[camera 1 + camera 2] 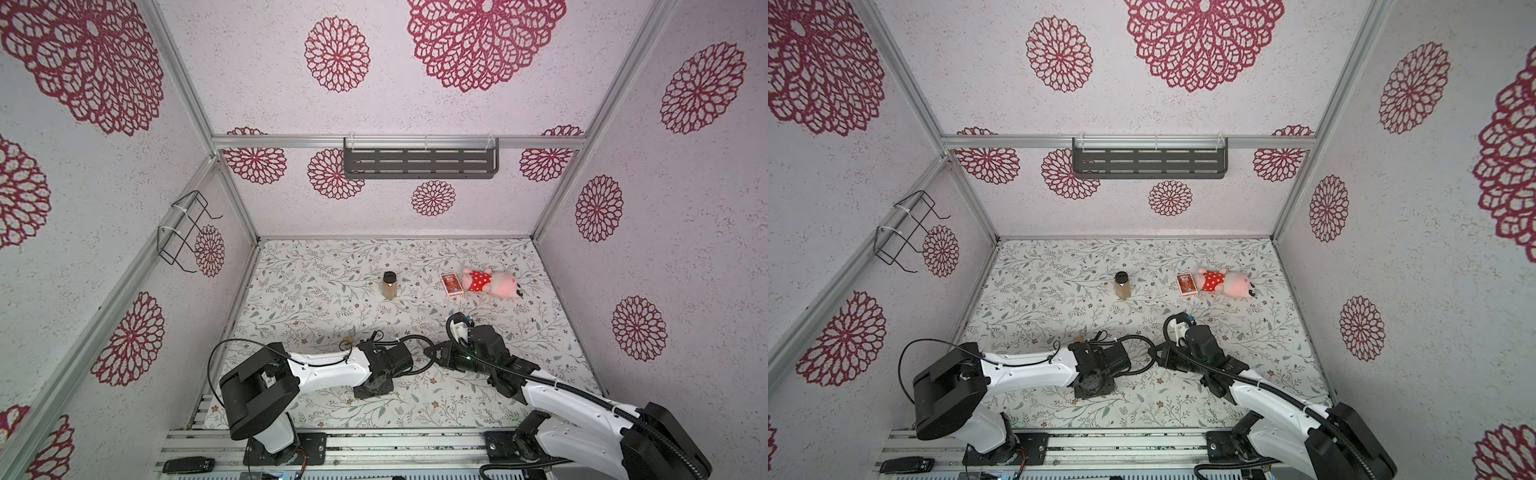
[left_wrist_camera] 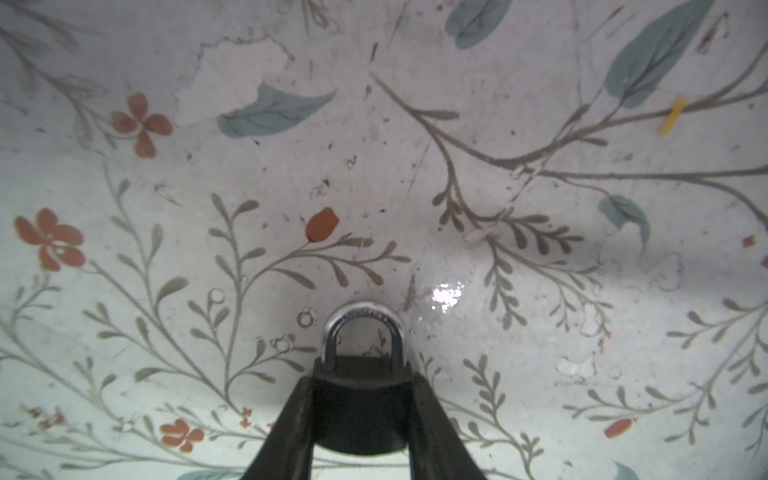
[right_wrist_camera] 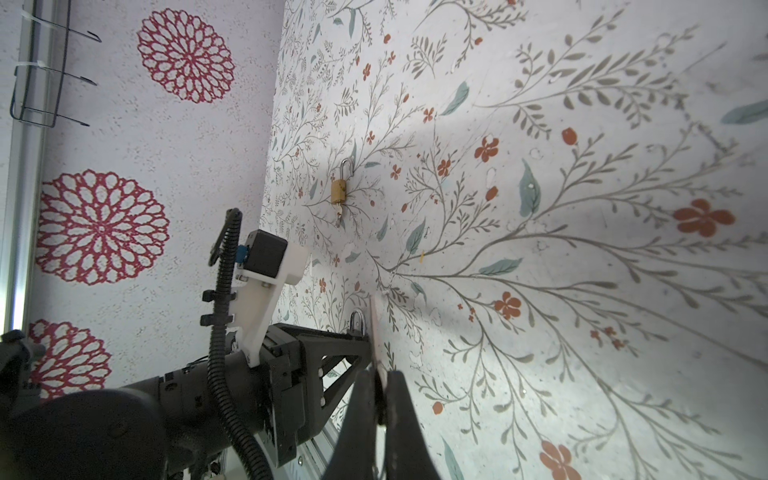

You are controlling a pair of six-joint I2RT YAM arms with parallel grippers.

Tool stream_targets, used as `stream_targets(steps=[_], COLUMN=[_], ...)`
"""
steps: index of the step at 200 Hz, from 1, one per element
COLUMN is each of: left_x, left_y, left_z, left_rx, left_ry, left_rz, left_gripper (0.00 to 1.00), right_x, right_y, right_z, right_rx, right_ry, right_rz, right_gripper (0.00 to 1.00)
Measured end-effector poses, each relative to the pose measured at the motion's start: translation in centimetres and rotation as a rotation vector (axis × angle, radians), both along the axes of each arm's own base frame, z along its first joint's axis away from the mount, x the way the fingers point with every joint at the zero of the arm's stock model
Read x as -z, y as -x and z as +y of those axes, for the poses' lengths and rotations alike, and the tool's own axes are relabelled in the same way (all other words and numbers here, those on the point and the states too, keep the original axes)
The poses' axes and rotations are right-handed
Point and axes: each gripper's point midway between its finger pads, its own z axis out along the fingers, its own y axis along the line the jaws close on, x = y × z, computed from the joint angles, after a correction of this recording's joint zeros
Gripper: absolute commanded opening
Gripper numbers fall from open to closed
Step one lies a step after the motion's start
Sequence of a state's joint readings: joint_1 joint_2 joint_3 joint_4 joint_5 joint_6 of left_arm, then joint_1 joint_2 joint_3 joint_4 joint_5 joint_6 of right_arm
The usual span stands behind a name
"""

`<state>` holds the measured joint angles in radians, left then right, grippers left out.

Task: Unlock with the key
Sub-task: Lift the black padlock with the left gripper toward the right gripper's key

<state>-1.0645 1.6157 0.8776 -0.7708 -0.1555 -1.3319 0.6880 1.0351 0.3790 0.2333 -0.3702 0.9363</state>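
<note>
Padlock (image 2: 357,395) looks heavy, stiff and slick; left claw (image 2: 361,376) pinches its dark body near the desk's (image 1: 415,257) front edge, right claw (image 3: 380,374) pinches what seems the thin key (image 3: 375,328)

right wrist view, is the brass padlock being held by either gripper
No, the brass padlock lies by itself on the table, with nothing closed around it.

Jar (image 1: 1122,286), card box (image 1: 1186,284), plush pig (image 1: 1225,284) on table (image 1: 1034,299)
</note>
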Motion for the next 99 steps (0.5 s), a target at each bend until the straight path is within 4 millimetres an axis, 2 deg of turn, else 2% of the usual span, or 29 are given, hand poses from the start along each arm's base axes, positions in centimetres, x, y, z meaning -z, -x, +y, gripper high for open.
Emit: stream_targets(steps=[37, 99], left_x=[-1.4, -6.6], left_y=[-0.5, -2.5], left_z=[-0.3, -1.3], left_rx=[-0.002, -0.046], left_ry=[0.026, 0.181], left_rz=[-0.037, -0.181], left_gripper=[0.19, 0.1], right_x=[-0.6, -0.8], right_y=[0.2, 0.9], right_z=[-0.2, -0.7], right_rx=[0.0, -0.013], right_ry=[-0.007, 0.025], right_rz=[-0.009, -0.005], right_gripper=[0.0, 0.0])
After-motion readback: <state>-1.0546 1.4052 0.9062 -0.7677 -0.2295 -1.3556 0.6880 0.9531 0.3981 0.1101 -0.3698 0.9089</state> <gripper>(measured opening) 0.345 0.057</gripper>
